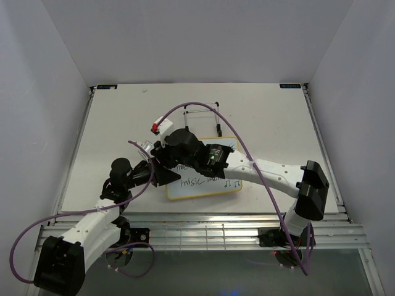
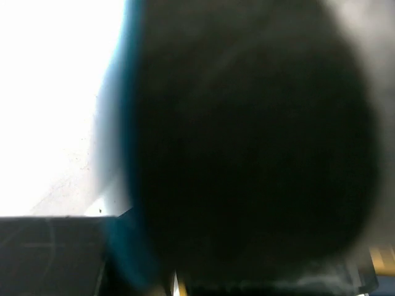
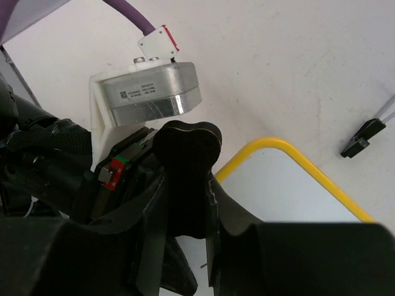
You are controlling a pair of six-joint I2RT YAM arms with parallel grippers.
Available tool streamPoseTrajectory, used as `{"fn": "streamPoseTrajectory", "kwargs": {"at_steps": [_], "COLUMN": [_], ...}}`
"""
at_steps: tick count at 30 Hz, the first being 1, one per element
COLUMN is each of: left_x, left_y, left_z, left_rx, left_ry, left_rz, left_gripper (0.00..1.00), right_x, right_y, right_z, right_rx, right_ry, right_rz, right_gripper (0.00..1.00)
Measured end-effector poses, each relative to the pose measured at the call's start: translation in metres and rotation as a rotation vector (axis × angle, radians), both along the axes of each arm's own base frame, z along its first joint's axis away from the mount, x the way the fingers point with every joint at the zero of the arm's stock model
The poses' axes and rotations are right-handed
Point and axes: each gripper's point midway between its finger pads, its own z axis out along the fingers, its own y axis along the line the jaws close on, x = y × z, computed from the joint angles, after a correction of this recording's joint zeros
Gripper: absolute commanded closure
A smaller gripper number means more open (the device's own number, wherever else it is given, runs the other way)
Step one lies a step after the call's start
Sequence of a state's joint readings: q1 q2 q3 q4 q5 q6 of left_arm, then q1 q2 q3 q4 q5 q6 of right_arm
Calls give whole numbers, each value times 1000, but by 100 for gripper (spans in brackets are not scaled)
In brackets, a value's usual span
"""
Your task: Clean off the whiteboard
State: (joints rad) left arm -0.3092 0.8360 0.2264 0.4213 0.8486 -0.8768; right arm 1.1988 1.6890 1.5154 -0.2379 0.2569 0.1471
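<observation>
Whiteboard (image 1: pixel 207 187): flat at centre of top view, rounded yellow frame, smooth white face, black handwritten "music" and notes legible.
Right gripper (image 3: pixel 185 203): at the board's left corner, fingers pinching a black bone-shaped eraser (image 3: pixel 185 151).
Left gripper (image 1: pixel 164 175): just beside; spread cannot be told, its view blurred black.
Silver camera box (image 3: pixel 148 92): label unreadable.

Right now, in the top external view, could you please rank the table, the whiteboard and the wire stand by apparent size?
1. table
2. whiteboard, though partly covered
3. wire stand
All sit at similar distance, so the order is safe.
</observation>
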Motion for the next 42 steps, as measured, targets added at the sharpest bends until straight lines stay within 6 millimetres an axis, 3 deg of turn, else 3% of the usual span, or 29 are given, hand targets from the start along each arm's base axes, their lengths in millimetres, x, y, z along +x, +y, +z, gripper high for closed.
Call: {"fn": "streamPoseTrajectory", "kwargs": {"at_steps": [3, 5, 13, 16, 19, 22, 25, 28, 31, 34, 36, 38, 42], "left_x": [-4, -6, -5, -4, -4, 0, 3, 3, 4, 6, 6, 5, 5], "left_y": [-2, -3, -3, -3, -3, -1, 0, 0, -1, -1, -2, -2, -3], "left_z": [-1, -2, -4, -3, -2, -2, -2, 0, 6, 9, 10, 10, 8], "left_rx": [2, 2, 8, 8, 6, 8, 8, 3, -6, -11, -12, -12, -11], "left_ry": [8, 9, 21, 18, 15, 14, 16, 12, 0, -2, 1, 4, 11], "left_rz": [-20, -30, -25, -23, -22, -4, 13, 12, 9, 14, 13, 10, 5], "left_gripper": [100, 100, 100, 100, 100, 100, 100, 100, 100, 100, 100, 100, 100], "right_x": [1, 6, 56, 66, 66, 65, 51, 24, 12, 19, 28, 42, 79], "right_y": [-16, -38, -166, -193, -191, -170, -132, -79, -55, -61, -78, -106, -188], "right_z": [-5, -12, -56, -63, -61, -56, -46, -29, -17, -15, -19, -25, -51], "right_rx": [22, 26, -9, -24, -30, -36, -21, 27, 66, 114, 142, 162, 161], "right_ry": [22, 38, 98, 107, 108, 106, 101, 107, 103, 133, 154, 164, 185], "right_rz": [-30, -70, -366, -434, -427, -390, -300, -152, -83, -76, -100, -149, -336], "right_gripper": [76, 76, 77, 77, 77, 77, 77, 77, 77, 77, 77, 77, 77]}}
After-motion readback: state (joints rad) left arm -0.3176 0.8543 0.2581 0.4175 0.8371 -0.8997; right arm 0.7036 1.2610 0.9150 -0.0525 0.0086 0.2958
